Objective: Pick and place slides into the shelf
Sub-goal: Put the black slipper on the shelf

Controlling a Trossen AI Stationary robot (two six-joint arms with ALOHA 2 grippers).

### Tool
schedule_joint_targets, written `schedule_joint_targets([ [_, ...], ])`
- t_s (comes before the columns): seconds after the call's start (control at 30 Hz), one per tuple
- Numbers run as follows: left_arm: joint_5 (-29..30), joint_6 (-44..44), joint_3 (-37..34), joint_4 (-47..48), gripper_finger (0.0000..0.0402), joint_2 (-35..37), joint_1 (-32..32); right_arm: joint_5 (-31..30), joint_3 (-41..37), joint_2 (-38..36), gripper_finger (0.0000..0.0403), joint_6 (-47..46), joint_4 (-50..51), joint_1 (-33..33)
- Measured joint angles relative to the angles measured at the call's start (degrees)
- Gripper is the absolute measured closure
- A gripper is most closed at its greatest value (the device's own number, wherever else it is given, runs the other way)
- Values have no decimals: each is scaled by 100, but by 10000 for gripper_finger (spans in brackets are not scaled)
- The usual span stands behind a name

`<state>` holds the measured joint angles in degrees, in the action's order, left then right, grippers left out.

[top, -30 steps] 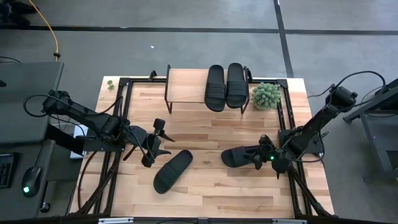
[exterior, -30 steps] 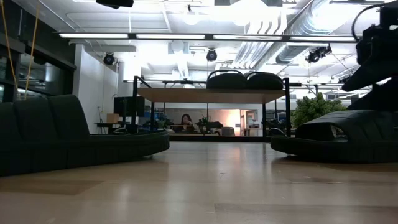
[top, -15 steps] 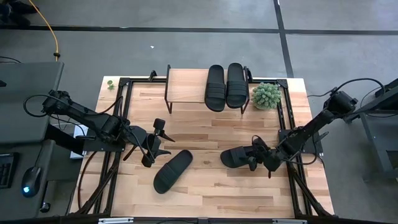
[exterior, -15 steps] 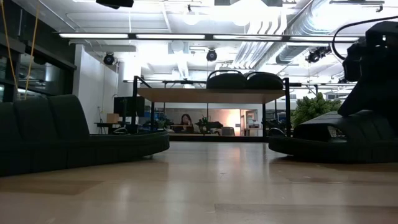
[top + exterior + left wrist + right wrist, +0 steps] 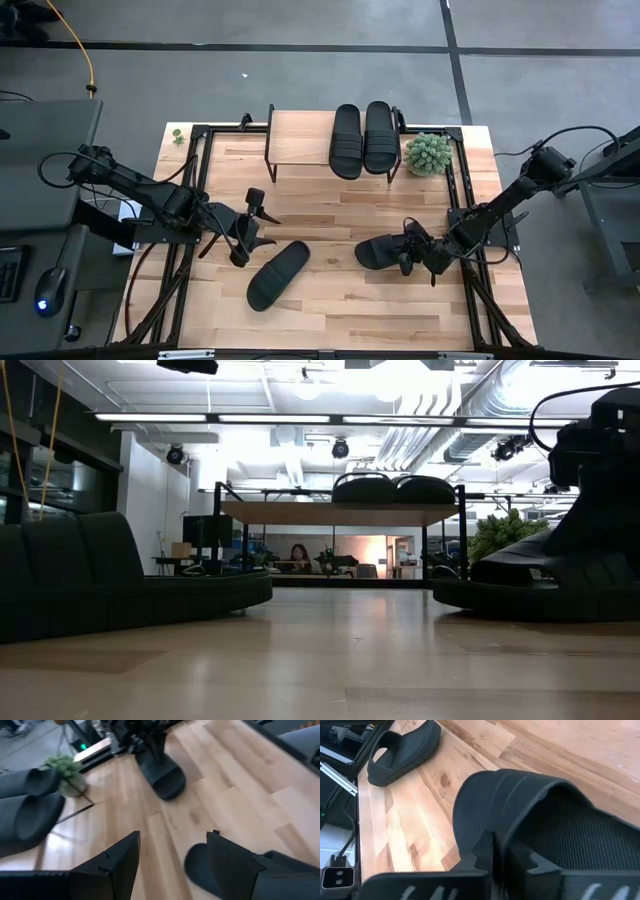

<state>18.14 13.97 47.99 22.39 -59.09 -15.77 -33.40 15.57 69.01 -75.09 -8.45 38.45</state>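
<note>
Parted fingers (image 5: 107, 865) frame two slides (image 5: 162, 772), apparently beside a plant (image 5: 65, 767).

We see two arms built of dark, nearly black segments with rounded joint housings. Thin black cables loop out from each arm's rear joint. The left end effector (image 5: 248, 228) carries two flat, angular black fingers (image 5: 107, 867) with squared edges. The right end effector (image 5: 408, 247) is equally black, its fingers (image 5: 480, 855) stepped in profile.

Four all-black slides (image 5: 278, 275) with ribbed straps, light wood shelf (image 5: 300, 135) top, green plant (image 5: 429, 153).
</note>
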Motion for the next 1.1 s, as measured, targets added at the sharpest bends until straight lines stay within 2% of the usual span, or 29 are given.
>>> schedule_joint_targets([
  [0.17, 285, 123, 0, -1, 190, -1, 0, 234, 40, 0, 395, 184, 6, -197],
  [0.47, 61, 366, -2, -188, 190, -4, -22, 1027, 596, 7, 400, 1523, 62, -902],
  [0.7, 125, 703, -7, -304, 190, -111, -506, 1769, 1027, 7, 402, 2327, 166, -1502],
  [0.9, 843, 1366, -2, -725, 190, -501, -979, 2388, 1398, 7, 402, 2911, 172, -1898],
  [1.1, 2223, 2020, -4, -972, 190, -949, -1217, 3031, 1758, 7, 402, 3330, 220, -2157],
])
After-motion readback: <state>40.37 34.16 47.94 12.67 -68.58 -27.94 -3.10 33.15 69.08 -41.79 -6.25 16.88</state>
